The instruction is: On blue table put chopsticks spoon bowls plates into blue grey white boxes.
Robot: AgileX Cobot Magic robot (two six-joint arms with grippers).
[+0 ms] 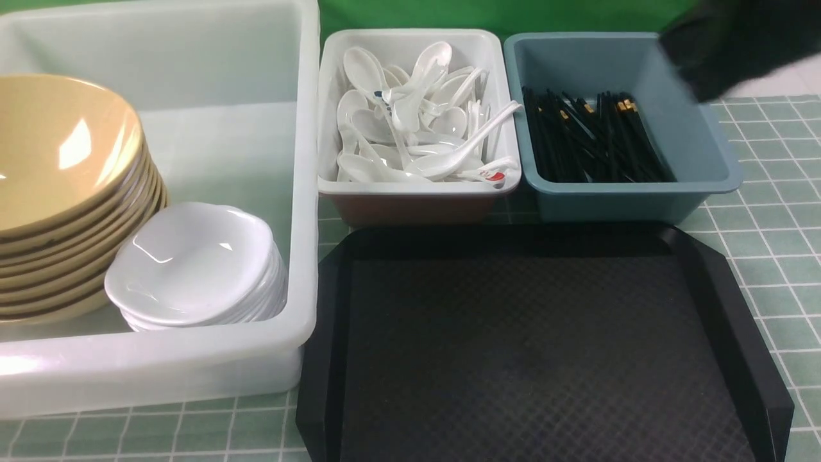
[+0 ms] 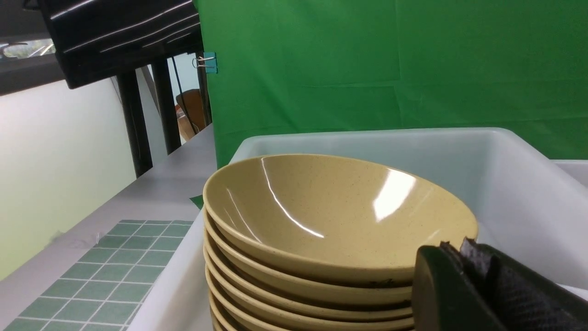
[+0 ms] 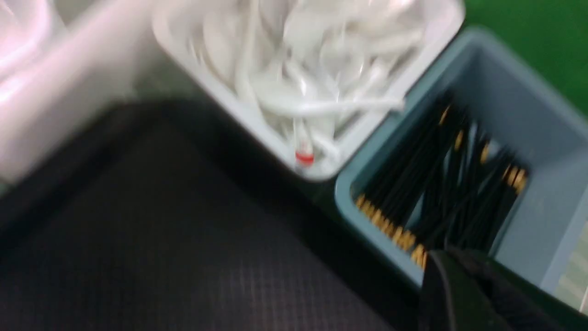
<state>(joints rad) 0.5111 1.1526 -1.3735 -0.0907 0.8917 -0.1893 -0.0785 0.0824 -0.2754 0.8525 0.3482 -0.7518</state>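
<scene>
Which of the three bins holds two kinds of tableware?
The large translucent whitish tub on the robot's left: it holds stacked tan bowls and white plates; the other two hold one kind each.

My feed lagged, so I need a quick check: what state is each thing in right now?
bowls: stacked, tilted, in the large tub.
plates: stacked beside the bowls.
white bin: heaped with spoons.
blue-grey bin: holds chopsticks.
black tray: bare.
left end effector: shut, holding nothing.
right end effector: shut, holding nothing.
</scene>
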